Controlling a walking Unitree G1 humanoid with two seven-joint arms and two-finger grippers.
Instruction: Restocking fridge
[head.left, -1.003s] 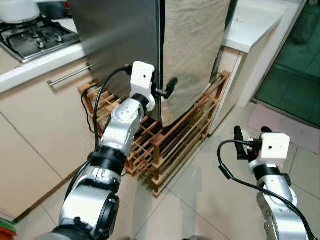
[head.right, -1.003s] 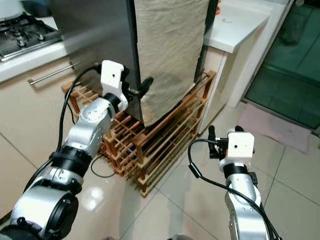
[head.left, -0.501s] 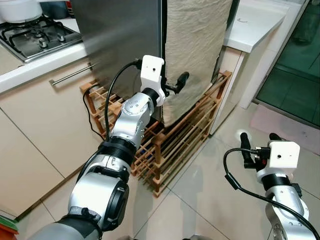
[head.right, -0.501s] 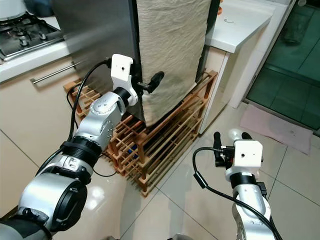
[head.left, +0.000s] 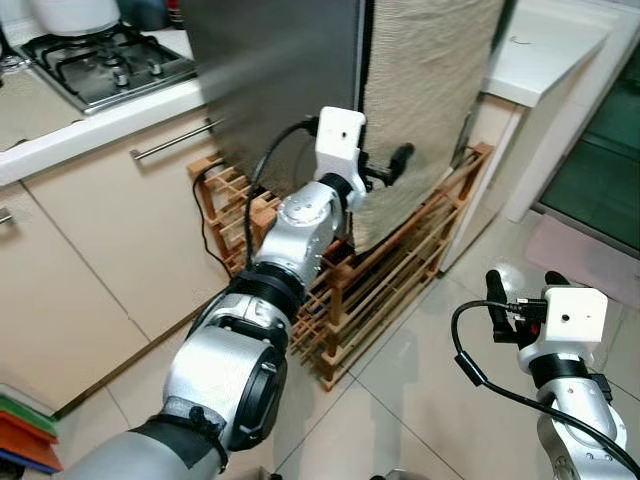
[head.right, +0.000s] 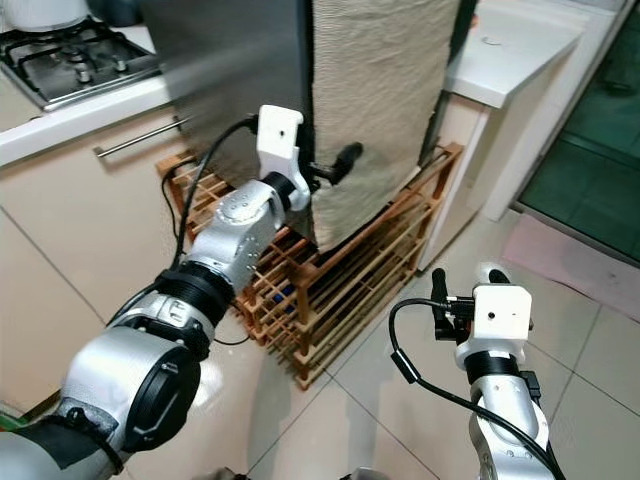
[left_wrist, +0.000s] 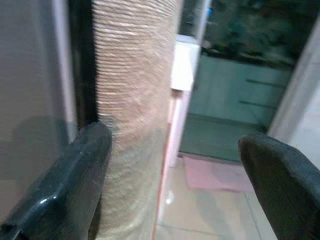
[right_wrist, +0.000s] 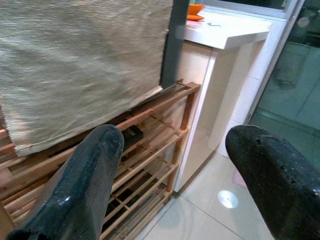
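The fridge is a tall steel box with a beige cloth hanging down its front. My left gripper is raised to the dark seam between the steel side and the cloth, near the fridge's bottom. In the left wrist view its fingers stand wide open. One lies against the seam beside the cloth, the other hangs free in the air. My right gripper hangs low over the floor tiles, open, with nothing in it, and faces the wooden rack.
A wooden slatted rack stands under the fridge, with a black cable beside it. A counter with a gas hob and a drawer handle is on the left. A white counter, a glass door and a mat are on the right.
The view has swung so the fridge sits further right. My left gripper has reached forward along the fridge edge onto the cloth side. My right gripper has stayed at about the same height.
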